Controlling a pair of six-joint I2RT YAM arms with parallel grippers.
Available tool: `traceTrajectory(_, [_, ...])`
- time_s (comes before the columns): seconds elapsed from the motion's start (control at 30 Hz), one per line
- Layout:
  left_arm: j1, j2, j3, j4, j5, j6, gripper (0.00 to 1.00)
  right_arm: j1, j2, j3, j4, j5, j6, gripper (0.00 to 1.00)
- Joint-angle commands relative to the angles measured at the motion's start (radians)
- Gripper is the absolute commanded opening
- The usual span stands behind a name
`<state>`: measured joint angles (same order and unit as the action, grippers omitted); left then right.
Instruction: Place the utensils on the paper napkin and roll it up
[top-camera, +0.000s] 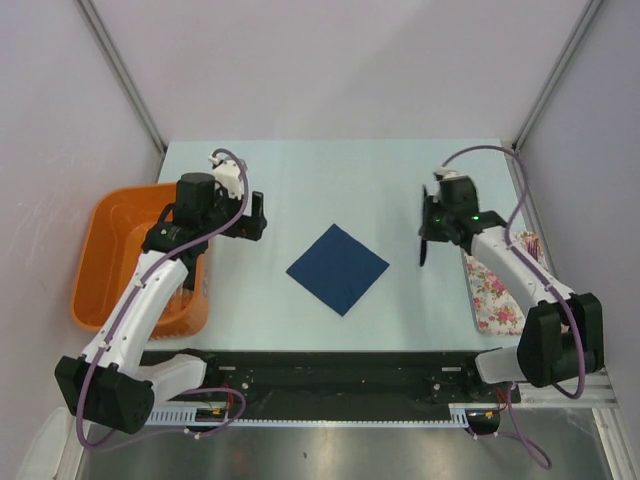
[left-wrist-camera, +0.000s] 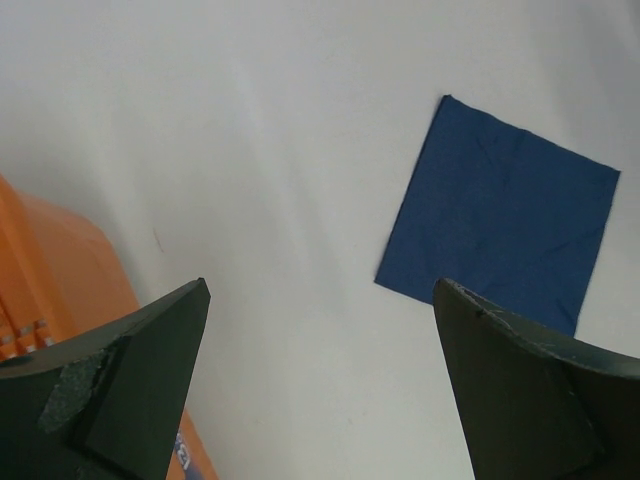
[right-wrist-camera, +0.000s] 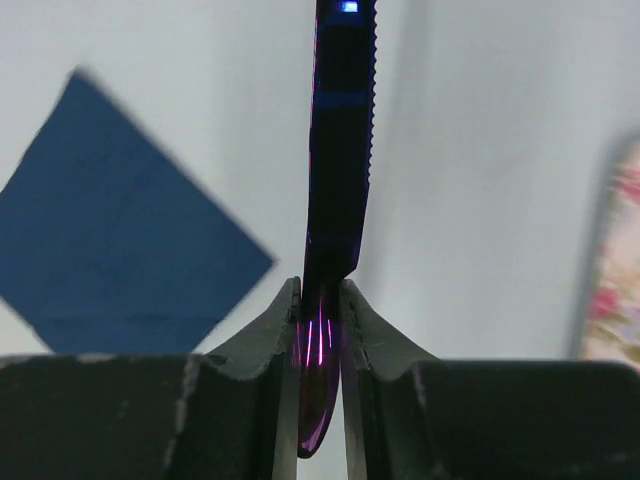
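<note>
The navy paper napkin (top-camera: 338, 268) lies flat as a diamond in the middle of the table; it also shows in the left wrist view (left-wrist-camera: 500, 225) and the right wrist view (right-wrist-camera: 110, 230). My right gripper (top-camera: 430, 222) (right-wrist-camera: 320, 290) is shut on a purple plastic knife (right-wrist-camera: 340, 140) with a serrated edge, held by its handle above the table to the right of the napkin (top-camera: 424, 243). My left gripper (top-camera: 256, 216) (left-wrist-camera: 320, 290) is open and empty, left of the napkin. No fork shows.
An orange plastic basket (top-camera: 125, 250) stands at the table's left edge, under my left arm. A white cloth with pink floral print (top-camera: 498, 288) lies at the right edge, under my right arm. Grey walls close in the sides and back.
</note>
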<state>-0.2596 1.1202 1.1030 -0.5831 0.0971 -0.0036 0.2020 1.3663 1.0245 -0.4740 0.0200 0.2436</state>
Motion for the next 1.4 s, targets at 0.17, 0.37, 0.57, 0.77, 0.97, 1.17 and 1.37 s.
traceTrajectory(0.17, [0.002,-0.028,-0.081,0.132,0.156,-0.202,1.0,0.4,0.227,0.169,0.054,0.081,0.126,0.0])
traceTrajectory(0.37, [-0.001,-0.051,-0.137,0.218,0.161,-0.249,1.0,0.488,0.467,0.347,0.021,0.067,0.229,0.0])
traceTrajectory(0.57, [-0.004,-0.049,-0.158,0.258,0.168,-0.289,1.0,0.502,0.593,0.436,0.002,0.057,0.275,0.0])
traceTrajectory(0.77, [-0.004,-0.02,-0.149,0.267,0.177,-0.3,1.0,0.507,0.623,0.459,-0.02,0.064,0.306,0.0])
traceTrajectory(0.97, [-0.006,-0.002,-0.137,0.278,0.184,-0.311,1.0,0.507,0.639,0.442,-0.021,0.08,0.315,0.01])
traceTrajectory(1.17, [-0.004,0.0,-0.147,0.285,0.184,-0.311,1.0,0.504,0.646,0.431,-0.014,0.09,0.315,0.03])
traceTrajectory(1.37, [-0.006,0.001,-0.15,0.29,0.181,-0.311,1.0,0.49,0.668,0.436,-0.011,0.084,0.315,0.03])
